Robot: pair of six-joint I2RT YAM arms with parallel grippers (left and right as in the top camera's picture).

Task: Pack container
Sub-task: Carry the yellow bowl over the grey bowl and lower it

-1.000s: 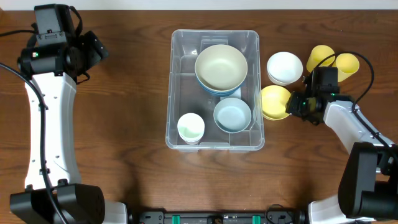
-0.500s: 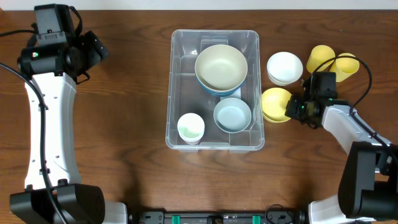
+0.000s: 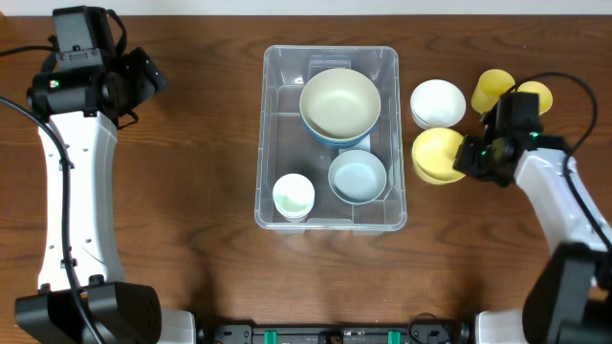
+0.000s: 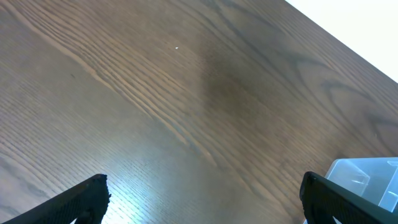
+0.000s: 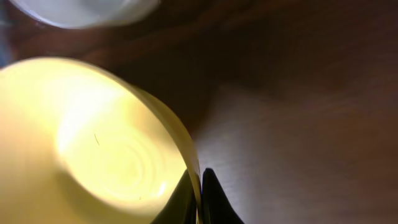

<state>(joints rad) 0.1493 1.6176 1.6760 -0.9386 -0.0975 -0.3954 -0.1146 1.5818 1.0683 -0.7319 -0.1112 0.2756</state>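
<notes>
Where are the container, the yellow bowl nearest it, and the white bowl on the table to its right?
container (image 3: 283, 134): overhead view, bare base on its left side.
yellow bowl (image 3: 435, 155): overhead view, inner surface.
white bowl (image 3: 438, 101): overhead view, middle of its inside.

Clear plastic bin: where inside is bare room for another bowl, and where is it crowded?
Bare: left strip of the clear plastic bin, between its wall, large cream bowl and small white cup. Crowded: right side, by pale blue bowl.
</notes>
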